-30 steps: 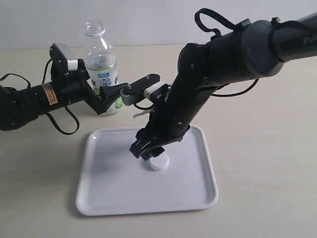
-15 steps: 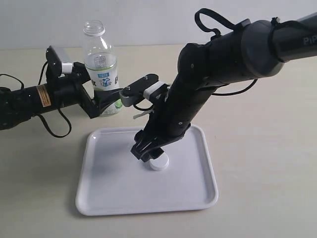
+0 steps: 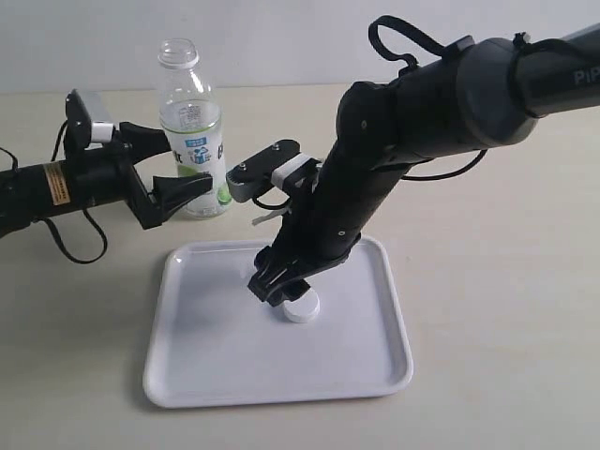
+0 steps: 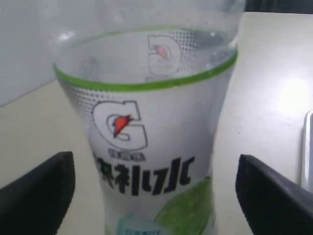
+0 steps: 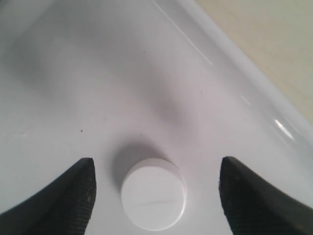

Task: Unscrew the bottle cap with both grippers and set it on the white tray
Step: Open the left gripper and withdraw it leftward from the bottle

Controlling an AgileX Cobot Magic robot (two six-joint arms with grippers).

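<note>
Bottle cap point(image 3: 301, 308) lay flat on white tray point(image 3: 216, 366), off bottle point(image 3: 190, 122) (neck open). Task looked essentially done, only arm retreat left. Right gripper point(image 3: 278, 289) was spread wide just above cap, holding nothing. Left gripper point(image 3: 187, 161) was spread, jaws flanking bottle, no contact. Bottle stood upright on tabletop point(image 3: 497, 281) near tray. Label showed "G" bolt logo, characters beneath unreadable. "Pi" on right arm.

The bulky black right arm point(image 3: 375, 159) slants down across the far half of the glossy white rectangular tray point(image 3: 206, 366). Its right gripper point(image 5: 156, 166) is spread either side of the small white ribbed cap point(image 3: 302, 308), blocking it from above, while the tray's near and left floor lies open. The clear plastic lime-label bottle point(image 3: 190, 122) stands upright just behind the tray, with gaps to both fingers of the slim left gripper point(image 4: 154, 166).
</note>
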